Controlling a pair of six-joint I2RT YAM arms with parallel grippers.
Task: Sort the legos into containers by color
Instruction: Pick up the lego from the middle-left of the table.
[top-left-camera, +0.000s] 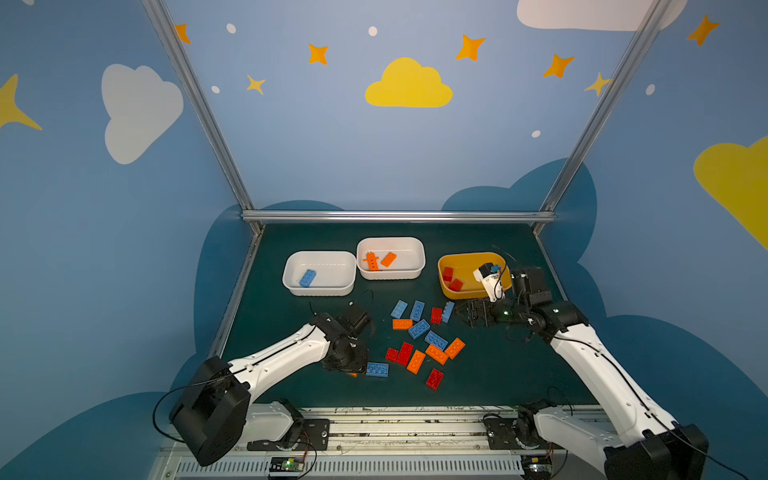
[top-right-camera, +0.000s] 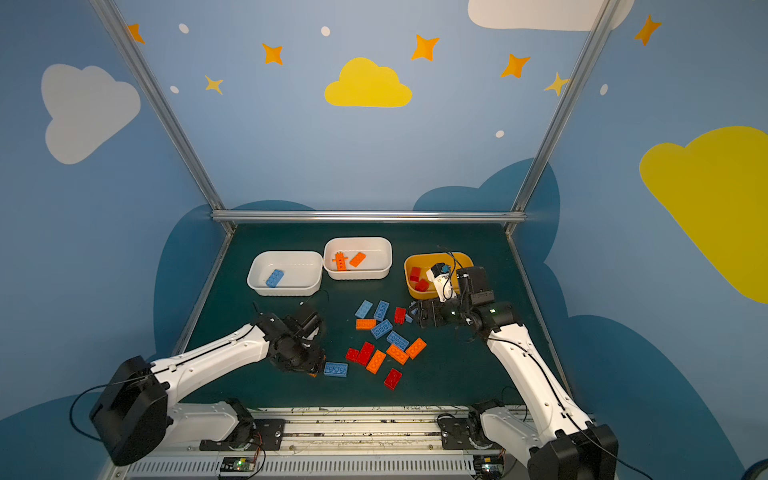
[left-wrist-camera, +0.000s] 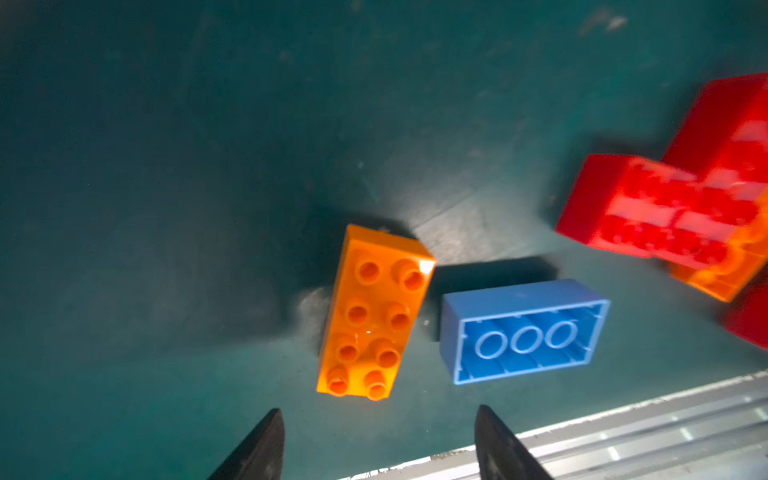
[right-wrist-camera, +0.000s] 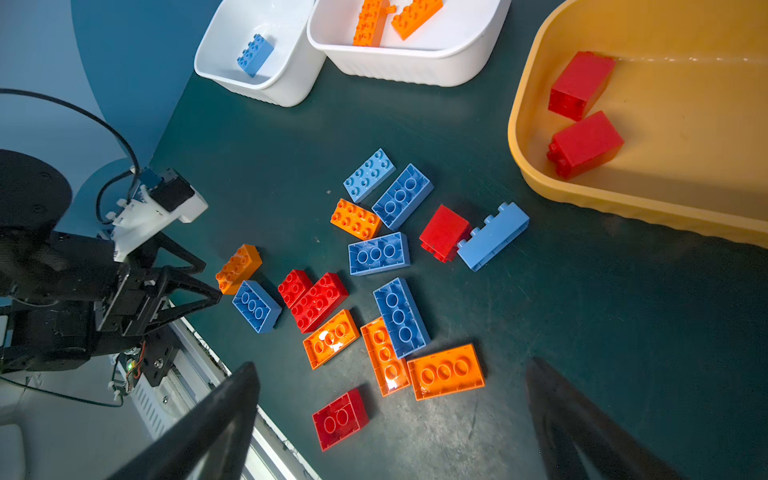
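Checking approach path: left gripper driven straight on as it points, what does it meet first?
The left gripper would likely meet the studs-up orange brick first, in line with its open jaws; the upturned blue brick lies beside that line.

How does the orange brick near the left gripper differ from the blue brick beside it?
The orange brick lies studs up; the blue brick lies upside down, its hollow underside with three rings showing. The orange brick's long side runs roughly crosswise to the blue brick's. Both are rectangular, similar in size, and rest on the table.
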